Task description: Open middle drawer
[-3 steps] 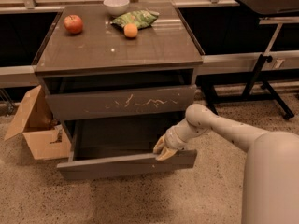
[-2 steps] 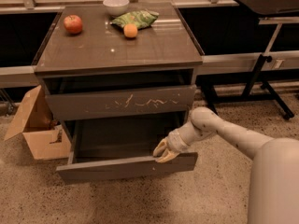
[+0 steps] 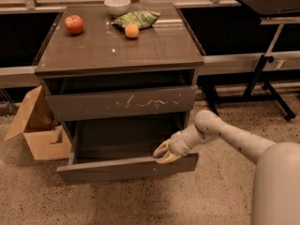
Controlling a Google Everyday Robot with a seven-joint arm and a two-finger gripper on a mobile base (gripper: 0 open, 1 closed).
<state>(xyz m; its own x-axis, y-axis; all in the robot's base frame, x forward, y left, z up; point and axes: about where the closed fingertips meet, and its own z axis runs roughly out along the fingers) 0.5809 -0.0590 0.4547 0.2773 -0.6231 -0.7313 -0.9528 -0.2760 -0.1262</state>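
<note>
The middle drawer [image 3: 117, 168] is the plain dark grey-brown front low on the cabinet. It stands pulled out, and its dark inside [image 3: 126, 137] shows. My gripper [image 3: 164, 154] sits at the right part of the drawer's top edge, with its yellowish fingers [image 3: 160, 149] slightly open over that edge. Above it is the larger drawer front with pale scratch marks [image 3: 122, 103], slightly out from the cabinet, with a dark gap under the tabletop above it. Any drawer below the middle one is hidden.
On the cabinet top [image 3: 154, 50] are a red apple [image 3: 74, 24], an orange [image 3: 131, 30], a green bag [image 3: 136, 18] and a white bowl [image 3: 117, 4]. An open cardboard box [image 3: 35, 125] stands on the floor at the left. A black table's legs [image 3: 262, 78] stand at the right.
The gripper and the middle drawer's front have moved slightly further out from the cabinet, toward the camera. The things on top have not moved.
</note>
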